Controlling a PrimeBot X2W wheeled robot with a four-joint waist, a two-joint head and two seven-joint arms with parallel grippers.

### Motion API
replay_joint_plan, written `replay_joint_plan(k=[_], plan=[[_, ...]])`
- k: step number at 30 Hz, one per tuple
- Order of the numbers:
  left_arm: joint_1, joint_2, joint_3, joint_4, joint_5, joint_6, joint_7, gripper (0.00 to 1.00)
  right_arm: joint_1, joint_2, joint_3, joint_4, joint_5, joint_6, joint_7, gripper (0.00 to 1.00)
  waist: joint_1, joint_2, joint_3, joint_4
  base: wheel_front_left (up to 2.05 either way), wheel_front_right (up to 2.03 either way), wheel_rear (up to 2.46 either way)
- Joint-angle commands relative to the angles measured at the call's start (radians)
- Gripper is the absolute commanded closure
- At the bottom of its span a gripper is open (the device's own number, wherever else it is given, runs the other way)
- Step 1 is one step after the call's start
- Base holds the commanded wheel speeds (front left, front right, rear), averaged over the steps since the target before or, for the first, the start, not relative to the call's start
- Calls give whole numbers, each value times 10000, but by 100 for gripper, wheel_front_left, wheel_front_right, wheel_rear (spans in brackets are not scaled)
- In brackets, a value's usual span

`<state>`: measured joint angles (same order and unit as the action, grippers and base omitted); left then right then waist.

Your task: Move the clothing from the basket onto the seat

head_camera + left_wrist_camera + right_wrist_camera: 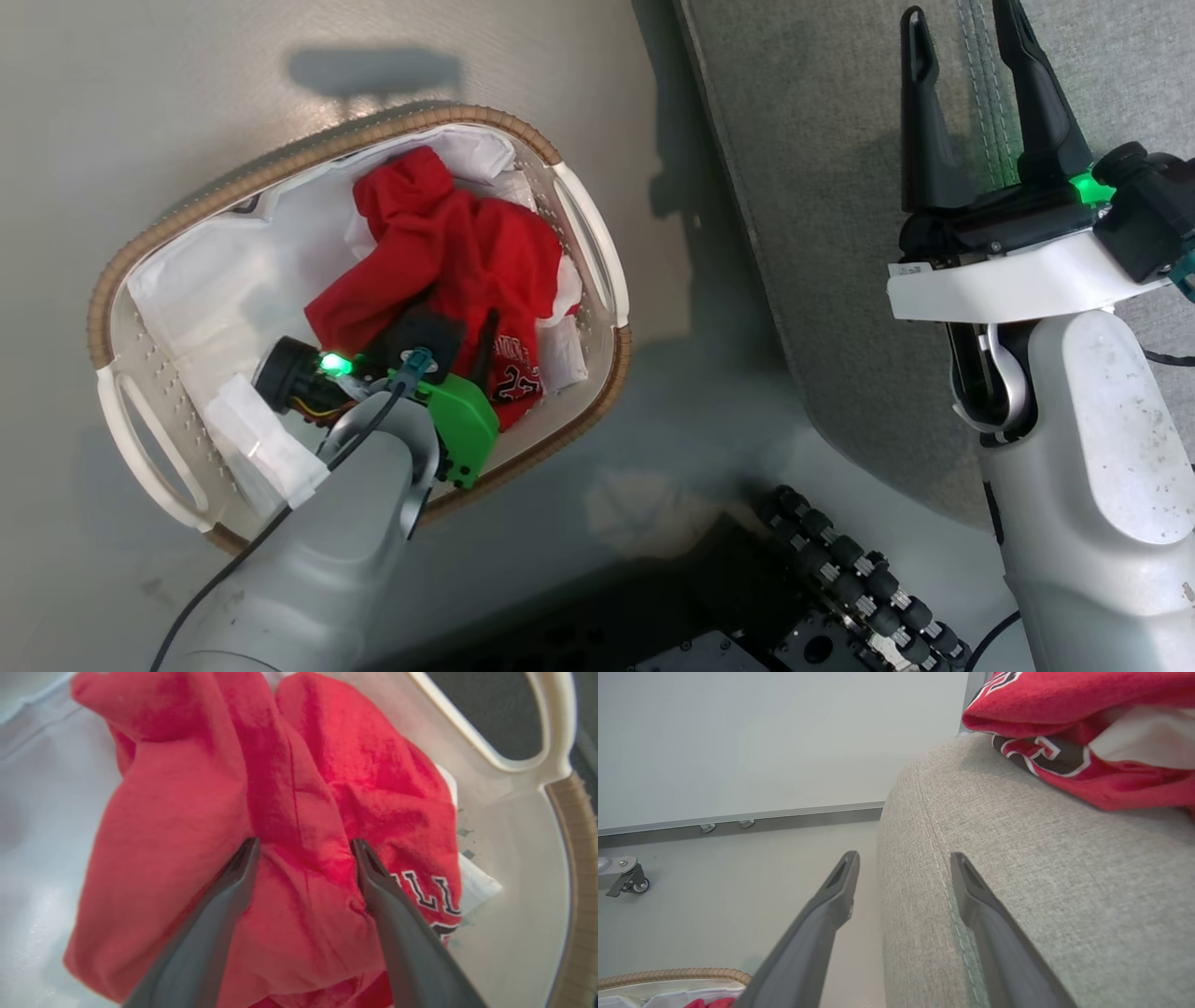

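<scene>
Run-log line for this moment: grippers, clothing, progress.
left gripper: open, tips on red jersey in basket | right gripper: open, empty, at seat edge | progress: second jersey lies on seat

Black, white-outlined letters "LL" on the red jersey [303,788] in the basket [514,868]

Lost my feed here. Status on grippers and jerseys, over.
Left gripper open, astride a fold of red jersey in basket. Right gripper open, empty, at seat edge. Another jersey on seat. No obstruction seen.
</scene>
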<state>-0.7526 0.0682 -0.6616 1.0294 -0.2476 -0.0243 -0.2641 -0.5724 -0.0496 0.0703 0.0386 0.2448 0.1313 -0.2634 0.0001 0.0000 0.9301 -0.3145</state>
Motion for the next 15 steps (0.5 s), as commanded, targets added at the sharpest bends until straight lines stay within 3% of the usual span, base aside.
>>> replay_joint_plan(k=[1, 3, 4, 5, 6, 7, 9, 10, 15], plan=[[-220, 125, 57, 115, 25, 127, -5, 0, -122, -18, 25, -43, 55, -12, -20, 0, -1, 0, 67, -63, 0, 0, 0], [-317, 180, 23, 375, 115, 277, -3, 0, -148, -18, 56, -48, 86, -10, -20, 0, -1, 0, 97, -95, 0, 0, 0], [-369, 191, -14, 539, 165, 367, -5, 6, -155, -18, 77, -57, 98, -10, -20, 0, -1, 0, 111, -115, 0, 0, 0], [-419, 186, -32, 680, 182, 425, -3, 21, -154, -18, 89, -63, 109, -10, -20, 0, -1, 0, 122, -130, 0, 0, 0], [-482, 175, -43, 845, 195, 473, -3, 51, -157, -18, 104, -60, 121, -10, -20, 0, -1, 0, 134, -149, 0, 0, 0], [-539, 161, -62, 993, 204, 518, 33, 56, -166, -18, 114, -56, 123, -10, -20, 0, -1, 0, 143, -163, 0, 0, 0], [-661, 114, -83, 1268, 184, 557, 70, 81, -190, -18, 133, -37, 139, -10, -20, 0, -1, 0, 152, -184, 0, 0, 0], [-714, 87, -105, 1399, 170, 578, 125, 100, -196, -18, 142, -23, 151, -10, -20, 0, -1, 0, 149, -191, 0, 0, 0], [-810, -11, -189, 1797, 44, 429, 136, 100, -169, -18, 125, 58, 140, -10, -20, 0, -1, 0, 56, -165, 0, 0, 0]])
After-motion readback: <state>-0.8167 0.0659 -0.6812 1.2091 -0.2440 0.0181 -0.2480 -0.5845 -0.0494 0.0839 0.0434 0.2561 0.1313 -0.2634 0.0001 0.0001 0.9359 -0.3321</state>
